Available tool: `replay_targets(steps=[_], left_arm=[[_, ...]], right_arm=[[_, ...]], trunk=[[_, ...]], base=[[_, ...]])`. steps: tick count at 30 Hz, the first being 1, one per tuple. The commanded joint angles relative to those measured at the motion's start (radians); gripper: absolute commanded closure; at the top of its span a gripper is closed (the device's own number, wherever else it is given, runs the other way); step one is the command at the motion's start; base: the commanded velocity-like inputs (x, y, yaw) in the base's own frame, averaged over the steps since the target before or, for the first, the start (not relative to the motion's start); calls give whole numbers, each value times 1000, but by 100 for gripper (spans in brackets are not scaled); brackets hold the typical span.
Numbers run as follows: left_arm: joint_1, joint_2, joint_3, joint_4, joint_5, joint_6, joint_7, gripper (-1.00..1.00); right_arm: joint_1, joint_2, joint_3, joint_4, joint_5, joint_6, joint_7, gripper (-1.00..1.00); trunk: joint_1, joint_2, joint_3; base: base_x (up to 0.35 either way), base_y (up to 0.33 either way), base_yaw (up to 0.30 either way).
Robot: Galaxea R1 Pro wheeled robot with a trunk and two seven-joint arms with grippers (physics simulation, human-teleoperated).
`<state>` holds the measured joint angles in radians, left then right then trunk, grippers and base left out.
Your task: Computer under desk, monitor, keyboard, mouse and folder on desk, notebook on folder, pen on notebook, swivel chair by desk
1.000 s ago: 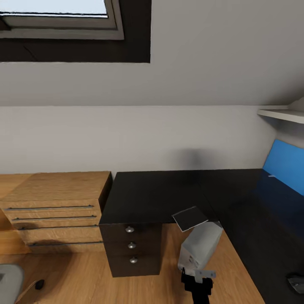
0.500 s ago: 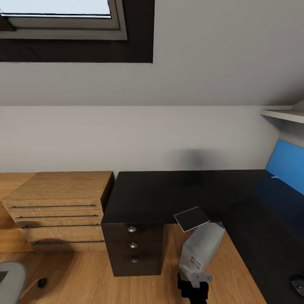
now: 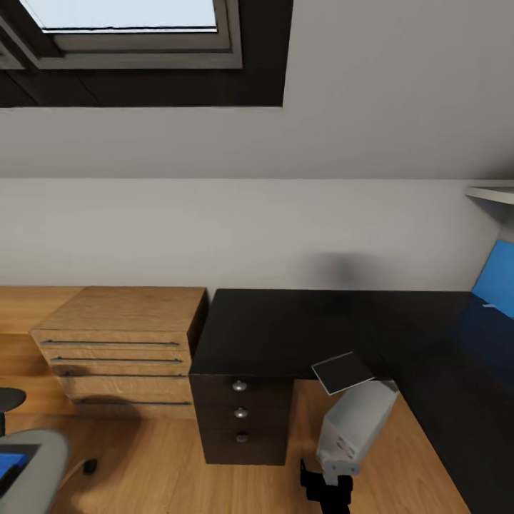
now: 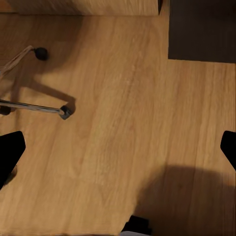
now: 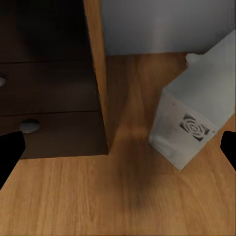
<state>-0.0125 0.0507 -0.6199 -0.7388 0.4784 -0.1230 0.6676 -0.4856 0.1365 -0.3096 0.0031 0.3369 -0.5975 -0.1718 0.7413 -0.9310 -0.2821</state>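
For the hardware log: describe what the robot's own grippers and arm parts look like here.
In each wrist view, the left gripper and right gripper show as two plain matte black fingertips at the picture's edges, with no markings or cables. The head view shows a blocky black arm part at the bottom edge.

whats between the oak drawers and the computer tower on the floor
In the head view, the desk's dark drawer unit with round knobs stands between the oak drawers and the computer, then a strip of bare wood floor.
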Motion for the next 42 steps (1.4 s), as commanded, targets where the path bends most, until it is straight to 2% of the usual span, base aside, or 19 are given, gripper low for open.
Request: replay_targets(steps=[1,11,23,29,42], left_arm=[[-1,1,-7,-1,11,-6,6,-100],[-1,1,-8,-1,10,-7,7,-100],[-1,0,-9,-1,8,-7,6,-100],[-1,0,-9,0,10,-7,6,-100],[-1,0,-9,13,10,-9,6,-100]], right_arm=[[-1,0,-5,1,11,-4,-8,-100],[0,1,-5,7,11,-9,-8,-100],[1,6,-5,11,12,-22,-9,-100],[1,7,-5,12,13,-60,-12,-100],[1,12,-5,14,13,-66,-14,-100]], trunk=[[0,-1,-1],[0,-1,-1],[0,-1,-1],[0,-1,-1],[0,-1,-1]], base=[[-102,282,261],[-202,206,270],[-17,6,282],[0,0,286],[0,0,288]])
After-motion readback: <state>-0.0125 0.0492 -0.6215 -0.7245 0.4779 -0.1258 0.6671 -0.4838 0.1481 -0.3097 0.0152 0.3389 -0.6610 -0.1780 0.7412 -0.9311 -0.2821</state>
